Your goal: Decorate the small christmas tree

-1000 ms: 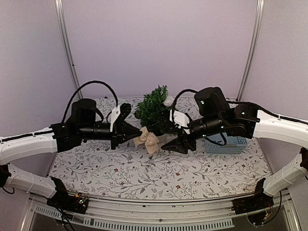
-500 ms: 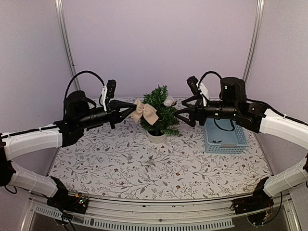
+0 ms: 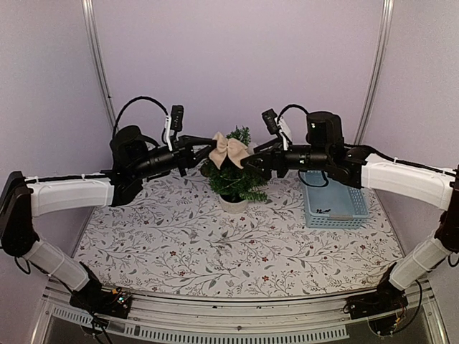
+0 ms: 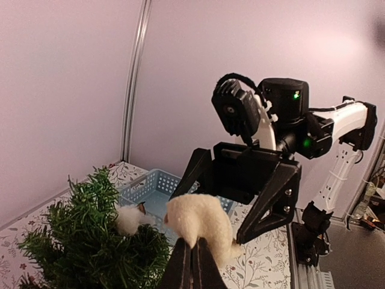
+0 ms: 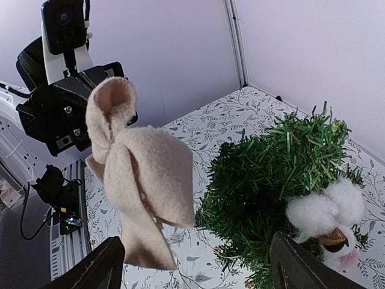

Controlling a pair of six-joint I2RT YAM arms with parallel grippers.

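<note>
The small christmas tree (image 3: 234, 178) stands in its white pot (image 3: 233, 205) at the back middle of the table. A white cotton tuft (image 5: 325, 211) sits in its branches. A beige felt bow (image 3: 229, 149) hangs at the treetop, and my left gripper (image 3: 210, 149) is shut on its tail from the left. In the left wrist view the bow (image 4: 201, 224) sits just above the closed left gripper (image 4: 192, 268), beside the tree (image 4: 90, 241). My right gripper (image 3: 249, 162) is open at the tree's right, facing the bow (image 5: 141, 180) and the tree (image 5: 271, 174), holding nothing.
A light blue basket (image 3: 333, 201) with small dark items in it stands right of the tree, under the right arm. The table wears a floral cloth (image 3: 215, 251). Purple walls and metal posts (image 3: 100, 72) close in behind.
Both arms rose. My left gripper carried the bow from in front of the pot up to the treetop. My right gripper opened wider and moved in at the tree's right.
</note>
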